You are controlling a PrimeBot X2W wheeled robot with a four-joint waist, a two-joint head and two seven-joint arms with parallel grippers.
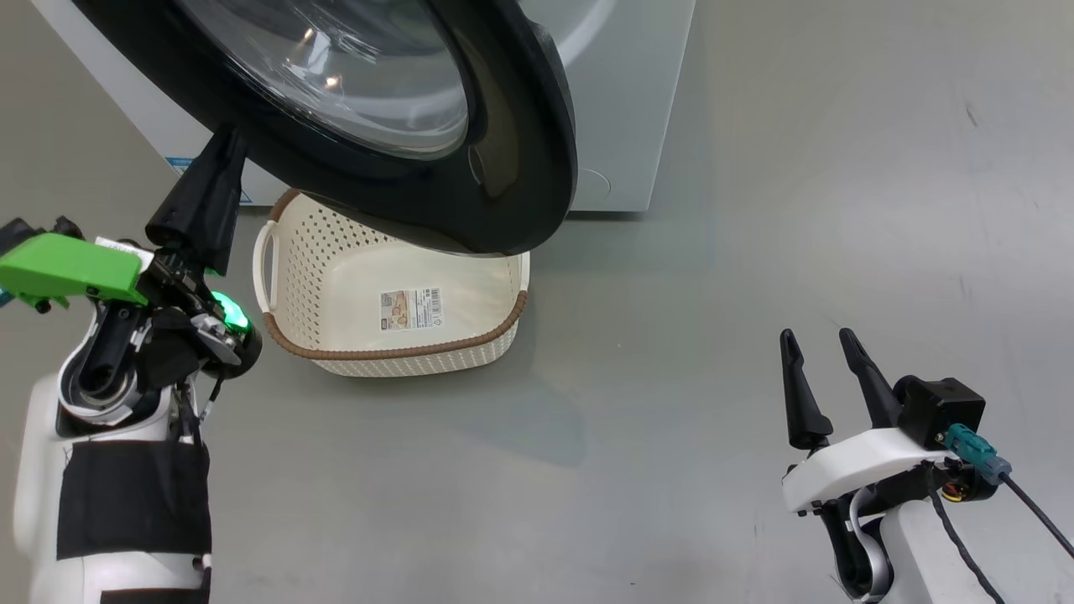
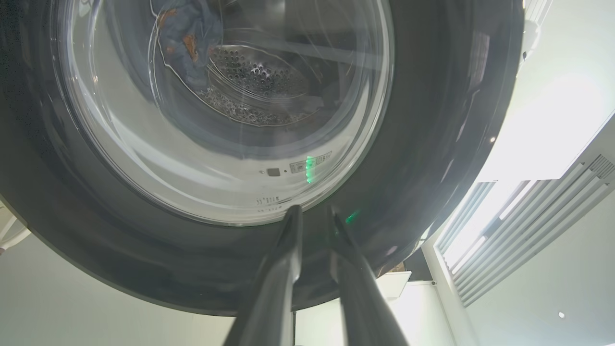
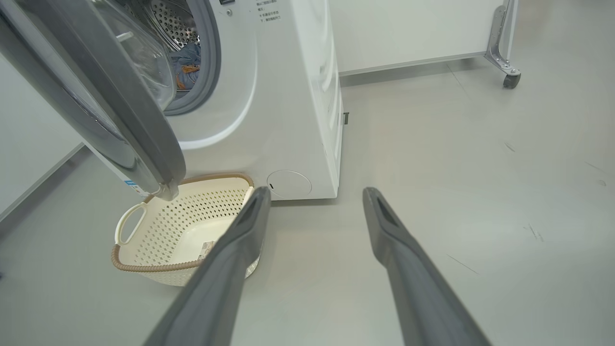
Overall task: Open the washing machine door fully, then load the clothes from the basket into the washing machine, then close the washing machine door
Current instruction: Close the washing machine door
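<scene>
The washing machine door (image 1: 503, 168), glossy black with a clear glass bowl, stands partly open and hangs over the basket (image 1: 394, 351). My left gripper (image 1: 228, 138) points up at the door's lower left rim. In the left wrist view its tips (image 2: 313, 211) stand a narrow gap apart with nothing between them, right at the black rim (image 2: 72, 230) under the glass. Light blue clothes (image 3: 185, 62) lie in the drum of the white washing machine (image 3: 288, 96) and show through the glass (image 2: 190, 38). The basket (image 3: 158, 264) holds only its label. My right gripper (image 1: 818, 340) is open, low at the right.
The round hatch (image 3: 288, 183) sits low on the machine's front, just behind the basket. A white panel on a caster (image 3: 509, 79) stands far off on the grey floor. Open floor stretches to the right of the machine and basket.
</scene>
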